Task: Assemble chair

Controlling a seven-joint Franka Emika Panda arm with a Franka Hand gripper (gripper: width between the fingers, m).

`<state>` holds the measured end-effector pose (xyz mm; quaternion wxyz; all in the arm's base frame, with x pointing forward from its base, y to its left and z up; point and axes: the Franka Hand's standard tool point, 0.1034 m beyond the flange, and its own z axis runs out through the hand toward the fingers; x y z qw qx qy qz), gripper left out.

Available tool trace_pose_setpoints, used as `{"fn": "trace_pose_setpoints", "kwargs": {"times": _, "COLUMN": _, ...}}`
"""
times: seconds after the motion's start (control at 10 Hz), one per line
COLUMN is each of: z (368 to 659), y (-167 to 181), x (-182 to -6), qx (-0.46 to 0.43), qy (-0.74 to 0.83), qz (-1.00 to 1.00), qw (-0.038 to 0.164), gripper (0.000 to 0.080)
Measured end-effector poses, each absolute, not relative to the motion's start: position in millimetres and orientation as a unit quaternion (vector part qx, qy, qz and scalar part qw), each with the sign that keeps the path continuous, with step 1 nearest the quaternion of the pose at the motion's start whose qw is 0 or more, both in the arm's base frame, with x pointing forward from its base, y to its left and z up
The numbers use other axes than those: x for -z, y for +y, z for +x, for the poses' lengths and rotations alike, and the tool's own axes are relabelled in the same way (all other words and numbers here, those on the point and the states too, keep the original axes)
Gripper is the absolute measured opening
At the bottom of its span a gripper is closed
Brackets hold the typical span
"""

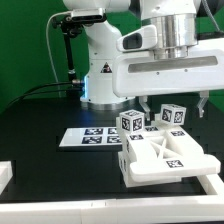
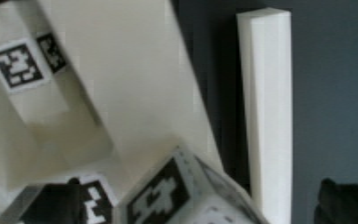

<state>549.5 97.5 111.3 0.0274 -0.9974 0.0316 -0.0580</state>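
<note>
The chair's flat cross-braced panel [image 1: 165,155] lies on the black table at the exterior view's right. Two white blocks with square tags [image 1: 130,122] [image 1: 172,115] stand at its far edge. My gripper [image 1: 172,108] hangs just above the right-hand block, jaws wide apart, holding nothing. In the wrist view the gripper [image 2: 202,205] is open. Its dark fingertips [image 2: 60,205] stand on either side of a tagged block corner [image 2: 185,195] without touching it. A tagged white piece [image 2: 69,110] and a long white bar [image 2: 265,100] lie beyond.
The marker board [image 1: 90,137] lies flat on the table, at the exterior view's left of the panel. The white robot base [image 1: 100,65] stands behind it. White rails [image 1: 60,214] border the table's near edge and left side.
</note>
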Motion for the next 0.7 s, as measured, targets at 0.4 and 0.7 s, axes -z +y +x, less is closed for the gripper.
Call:
{"fn": "trace_pose_setpoints", "kwargs": {"times": 0.4, "z": 552.6, "y": 92.9, "x": -114.0, "qx": 0.055, "qy": -0.091, "qz": -0.994, "qw": 0.010, "gripper": 0.0558}}
{"fn": "trace_pose_setpoints", "kwargs": {"times": 0.7, "z": 552.5, "y": 93.4, "x": -113.9, "qx": 0.055, "qy": -0.032, "qz": -0.998, "qw": 0.015, "gripper": 0.0268}}
